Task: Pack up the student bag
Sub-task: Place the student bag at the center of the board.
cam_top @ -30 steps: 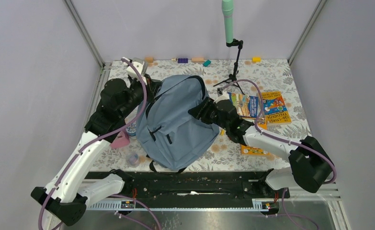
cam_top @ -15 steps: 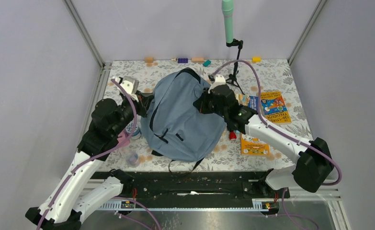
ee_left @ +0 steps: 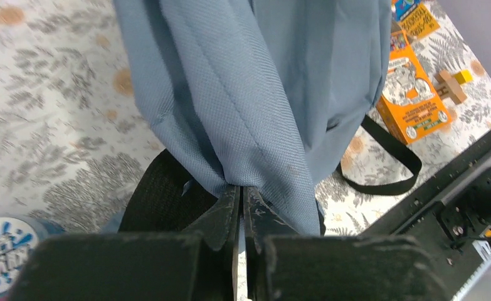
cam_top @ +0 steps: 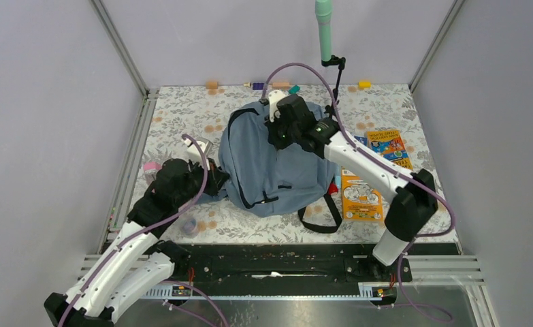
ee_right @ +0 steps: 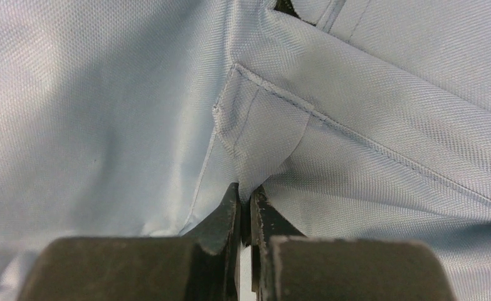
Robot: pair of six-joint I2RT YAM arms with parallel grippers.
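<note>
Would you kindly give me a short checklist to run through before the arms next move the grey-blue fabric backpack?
1. Left gripper grip on the grey-blue fabric backpack: ok, shut on a fabric fold at its left edge.
2. Right gripper grip: ok, shut on a fold near the bag's top.
3. Bag open for packing: cannot tell.
4. Black strap loop unsnagged: ok, lying loose on the table.
5. Purple cable clear of the black tripod stand: cannot tell, they overlap in the top view.
</note>
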